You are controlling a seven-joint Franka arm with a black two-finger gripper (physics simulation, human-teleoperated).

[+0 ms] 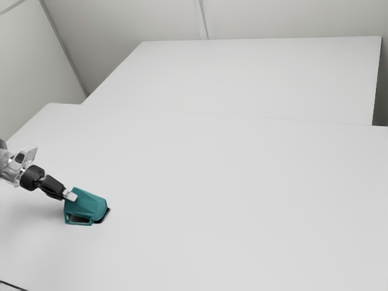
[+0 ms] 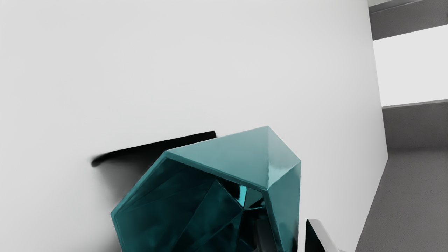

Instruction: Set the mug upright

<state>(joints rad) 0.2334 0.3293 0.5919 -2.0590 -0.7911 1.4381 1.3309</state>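
The white table (image 1: pixel 242 200) spreads wide from the teal mug (image 1: pixel 88 203) toward the exterior view's right, its far edge well apart from the mug. The mug lies tipped over on the tabletop near the exterior view's left, mouth toward the gripper (image 1: pixel 68 195). The gripper is released, its fingers parted astride the mug's side (one inside the mouth, one outside with a sliver of white between). Pale walls (image 1: pixel 145 18) rise beyond.

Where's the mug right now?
The teal mug is on the white table, toward the exterior view's lower left, with the claw right at its rim.
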